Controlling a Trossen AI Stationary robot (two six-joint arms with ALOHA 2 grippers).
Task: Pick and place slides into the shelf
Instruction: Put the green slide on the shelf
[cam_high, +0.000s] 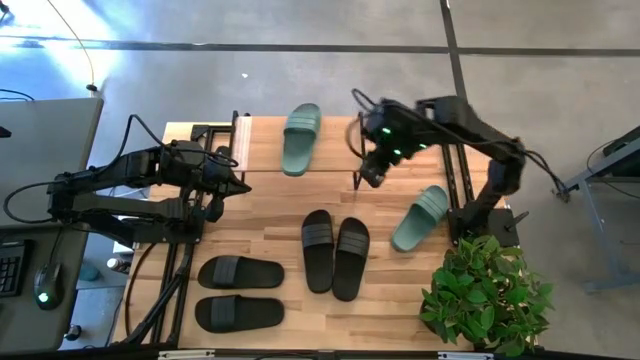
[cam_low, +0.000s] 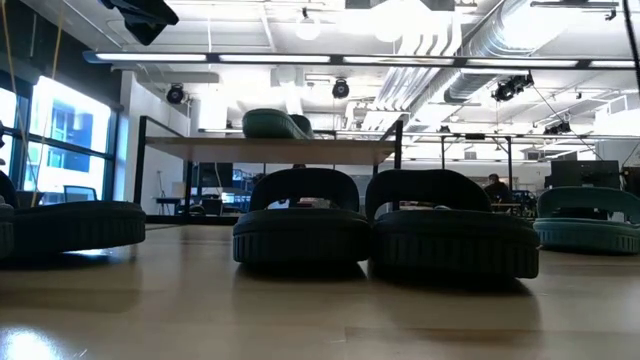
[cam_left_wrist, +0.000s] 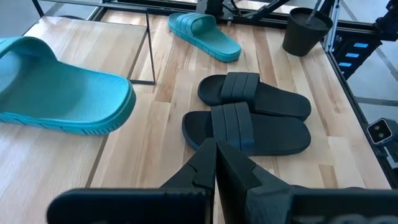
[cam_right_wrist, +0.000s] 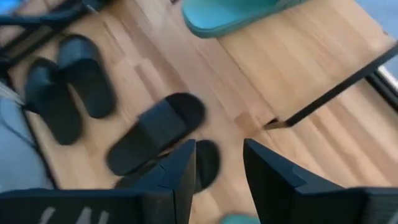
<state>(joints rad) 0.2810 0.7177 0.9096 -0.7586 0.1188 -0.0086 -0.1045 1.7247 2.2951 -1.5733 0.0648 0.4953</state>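
Your right tool (cam_high: 371, 176) hangs partly open and empty above the shelf's (cam_high: 330, 140) right edge; your left tool (cam_high: 243, 187) waits closed. One green slide (cam_high: 301, 138) lies on the shelf, another (cam_high: 420, 217) beside four black slides (cam_high: 335, 251) on the tabletop (cam_high: 400, 290).

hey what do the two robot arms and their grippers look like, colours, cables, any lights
Both arms are black with jointed links. Black cables loop along the left arm and the right arm. Small green lights glow near the right gripper. The left gripper has two dark, wedge-shaped fingers; the right's are dark and flat-sided.
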